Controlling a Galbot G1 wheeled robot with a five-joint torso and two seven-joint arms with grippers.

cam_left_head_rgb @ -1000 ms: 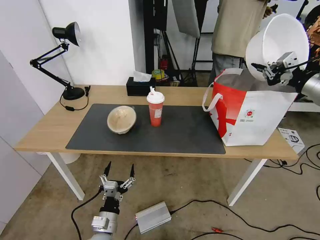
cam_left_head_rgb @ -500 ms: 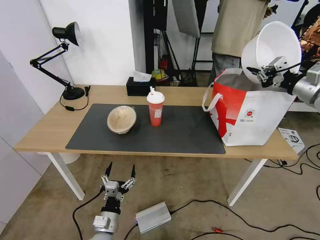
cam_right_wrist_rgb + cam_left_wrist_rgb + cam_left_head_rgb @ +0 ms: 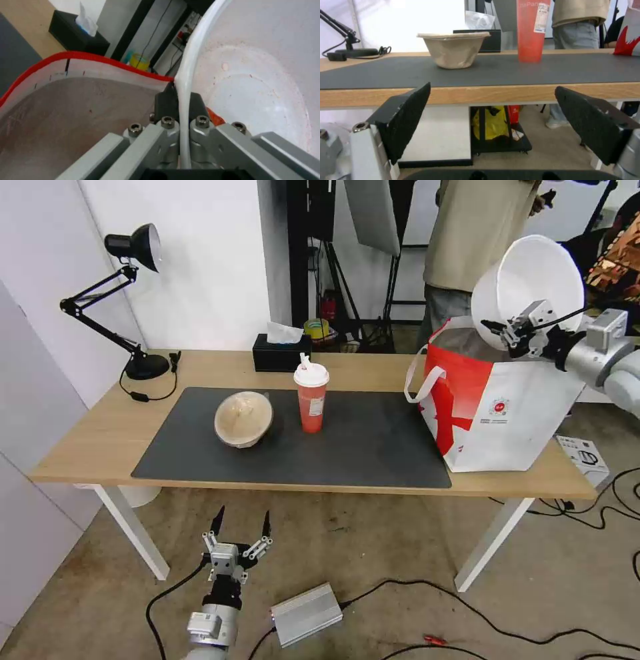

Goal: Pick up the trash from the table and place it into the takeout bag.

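Right gripper (image 3: pixel 501 332) is pinching the white bowl's (image 3: pixel 530 280) rim, holding it tipped above the takeout bag (image 3: pixel 497 400), probably for dropping in. Left gripper (image 3: pixel 493 117) is hanging spread, empty, below the table (image 3: pixel 506 93), facing the beige lidded bowl (image 3: pixel 453 48) and red cup (image 3: pixel 531 30). Right wrist view is showing the foil lining (image 3: pixel 60 117) underneath.

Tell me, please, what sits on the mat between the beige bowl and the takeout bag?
In the head view, the red drink cup stands between the beige bowl and the takeout bag; past it, bare mat.
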